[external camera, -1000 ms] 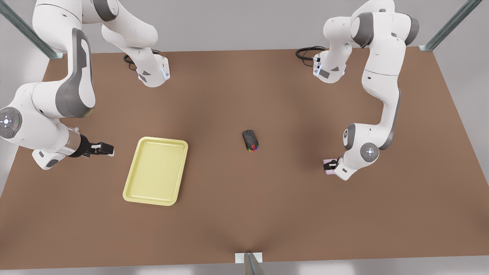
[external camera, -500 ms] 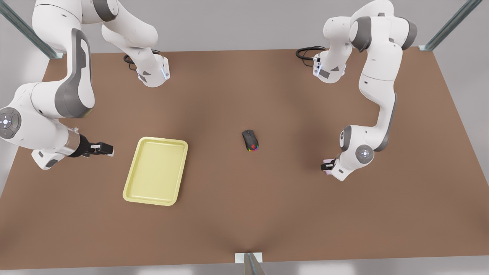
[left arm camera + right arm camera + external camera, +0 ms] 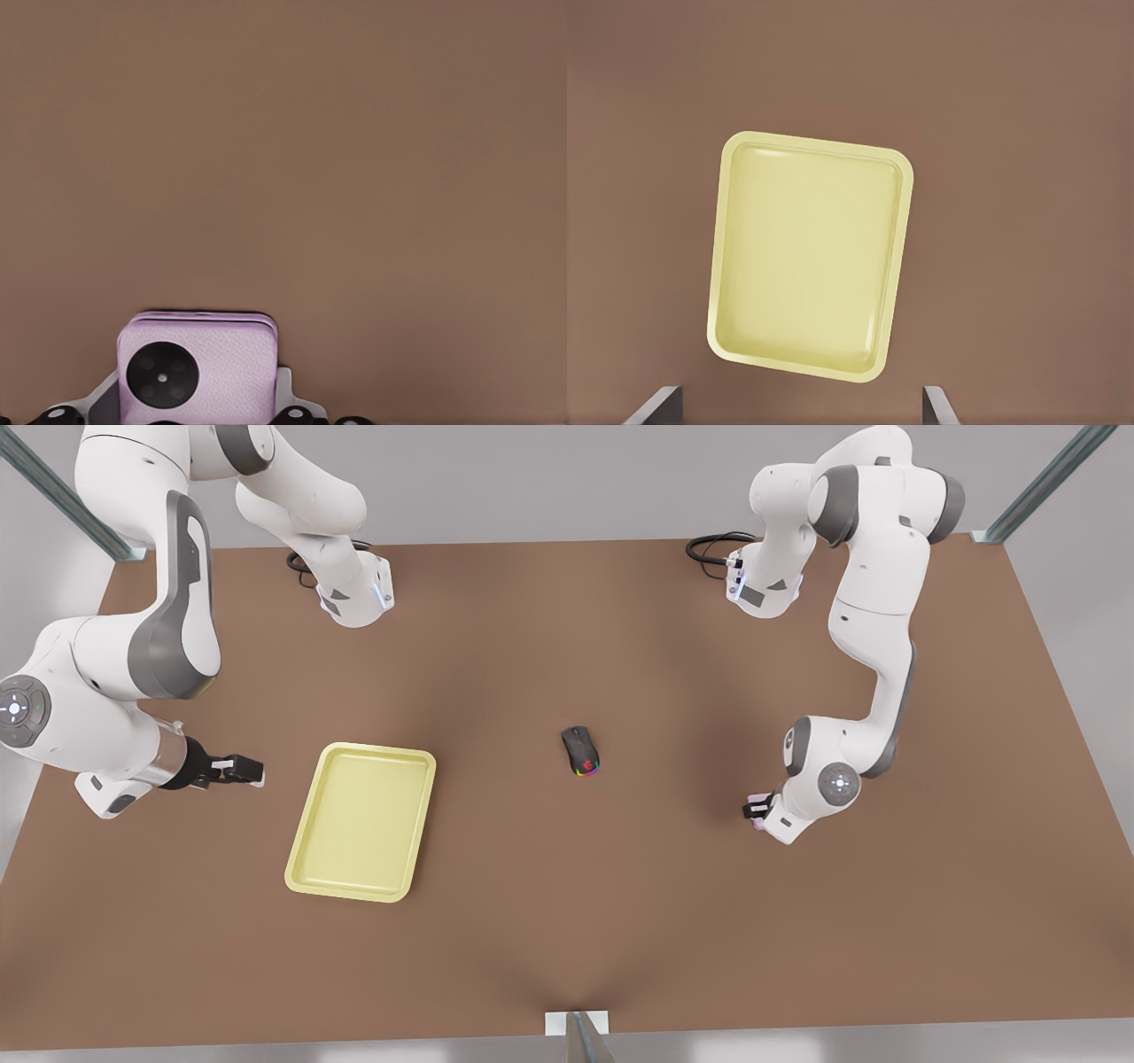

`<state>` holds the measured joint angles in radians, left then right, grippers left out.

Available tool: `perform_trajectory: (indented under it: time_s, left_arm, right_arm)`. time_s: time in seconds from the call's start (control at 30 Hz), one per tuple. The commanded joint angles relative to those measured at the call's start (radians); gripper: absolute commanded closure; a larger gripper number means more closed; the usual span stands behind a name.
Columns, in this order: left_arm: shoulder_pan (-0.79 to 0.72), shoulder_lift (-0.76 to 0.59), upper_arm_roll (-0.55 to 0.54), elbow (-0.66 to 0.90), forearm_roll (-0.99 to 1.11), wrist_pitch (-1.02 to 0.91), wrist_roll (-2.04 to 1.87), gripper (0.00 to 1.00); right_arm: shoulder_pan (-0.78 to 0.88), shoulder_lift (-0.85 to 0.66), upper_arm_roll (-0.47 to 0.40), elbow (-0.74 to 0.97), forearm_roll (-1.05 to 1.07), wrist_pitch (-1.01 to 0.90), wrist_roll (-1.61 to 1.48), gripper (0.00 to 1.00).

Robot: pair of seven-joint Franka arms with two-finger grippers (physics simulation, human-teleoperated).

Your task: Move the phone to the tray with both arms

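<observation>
Brown tabletop, front view: tray (image 3: 361, 822) lies left of centre, black mouse (image 3: 580, 751) mid-frame. Left gripper (image 3: 756, 811), at right of frame, is clamped on the phone (image 3: 758, 823), prob. to carry it toward a handover. Right gripper (image 3: 232, 770) waits at far left beside the tray.

Left wrist view: phone (image 3: 198, 370) is pinched between the fingers.

Right wrist view: fingers (image 3: 656, 405) are spread wide, empty, w/ tray (image 3: 809, 257) beyond, ready to receive.
</observation>
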<state>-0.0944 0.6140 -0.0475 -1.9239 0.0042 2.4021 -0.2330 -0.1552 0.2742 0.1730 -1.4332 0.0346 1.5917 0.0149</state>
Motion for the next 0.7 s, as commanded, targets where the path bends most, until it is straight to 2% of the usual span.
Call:
perform_trajectory:
  time_s: [0.0, 0.1, 0.2, 0.23, 0.3, 0.33, 0.53, 0.67]
  left_arm:
    - [-0.001, -0.002, 0.0, 0.002, -0.007, -0.004, -0.008, 0.25]
    - [-0.027, -0.014, 0.0, 0.013, -0.016, -0.008, -0.031, 0.27]
    - [-0.155, -0.045, -0.018, 0.057, -0.016, -0.073, -0.272, 0.27]
    - [-0.223, -0.036, -0.02, 0.111, -0.016, -0.124, -0.377, 0.27]
    - [-0.366, 0.068, -0.02, 0.4, -0.015, -0.374, -0.609, 0.27]
    - [-0.435, 0.136, -0.019, 0.489, -0.013, -0.425, -0.716, 0.27]
    - [-0.533, 0.383, -0.02, 0.91, -0.032, -0.403, -0.784, 0.27]
    - [-0.535, 0.432, -0.041, 0.936, -0.035, -0.268, -0.773, 0.27]
  right_arm:
    - [0.002, -0.001, 0.0, 0.0, 0.001, -0.002, 0.002, 0.0]
    - [0.003, -0.001, 0.0, 0.0, 0.001, -0.002, 0.0, 0.0]
    - [0.003, -0.001, 0.0, 0.0, 0.001, -0.001, 0.002, 0.0]
    - [0.003, -0.001, 0.0, 0.0, 0.001, -0.001, 0.002, 0.0]
    - [0.003, -0.001, 0.0, 0.002, 0.001, -0.001, 0.002, 0.0]
    - [0.003, -0.001, 0.0, 0.0, 0.001, -0.001, 0.005, 0.0]
    - [0.002, -0.001, 0.0, 0.0, 0.001, -0.001, 0.008, 0.0]
    - [0.003, -0.001, 0.0, 0.0, -0.001, 0.001, 0.013, 0.0]
